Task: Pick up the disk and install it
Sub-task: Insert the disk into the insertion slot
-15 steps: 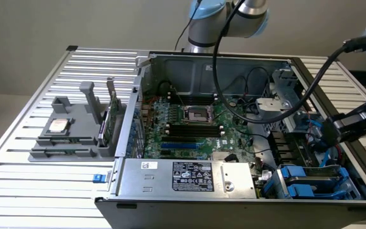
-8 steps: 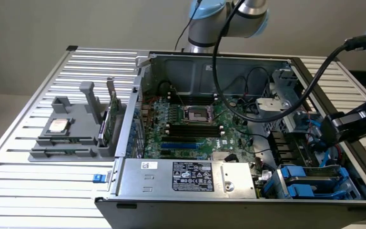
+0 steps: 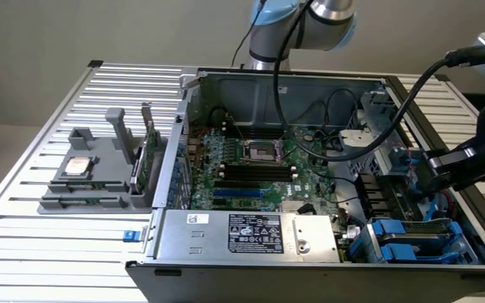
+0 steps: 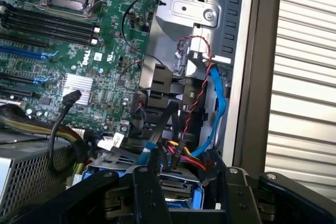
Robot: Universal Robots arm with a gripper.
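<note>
**A:** Start wide. What carries everything?

**B:** A slatted metal surface (image 3: 57, 252). On it lies an open computer case (image 3: 259, 95) with its lid off. Inside, a green circuit board (image 3: 251, 177) covers the floor and a grey power box (image 3: 242, 230) runs along the near wall.

**A:** And outside the case?

**B:** A grey holder (image 3: 91, 189) toward the exterior view's left. A small silver chip (image 3: 76, 166) lies flat on it, and a green card (image 3: 147, 161) stands upright in a slot.

**A:** The arm?

**B:** The arm (image 3: 310, 19) comes in over the case's right side. The gripper (image 3: 455, 169) hangs above the drive bays, at the exterior view's right.

**A:** Jaws?

**B:** Spread wide, with nothing clamped that I can make out. In the wrist view the gripper (image 4: 186, 182) looks down between them onto a blue frame.

**A:** So where is the disk?

**B:** The disk (image 3: 415, 243) sits in its blue frame in the near corner bay, beside the power box. It is below the gripper and apart from it. In the wrist view the disk (image 4: 181, 195) is mostly hidden.

**A:** Progress?

**B:** My reading is that the pick-up and the carry are done, and the disk is in its bay and let go. I cannot tell whether it is pushed fully home. A blue cable (image 4: 218, 103) runs just beside the bay, and whether it is plugged into the disk is also unclear.
</note>
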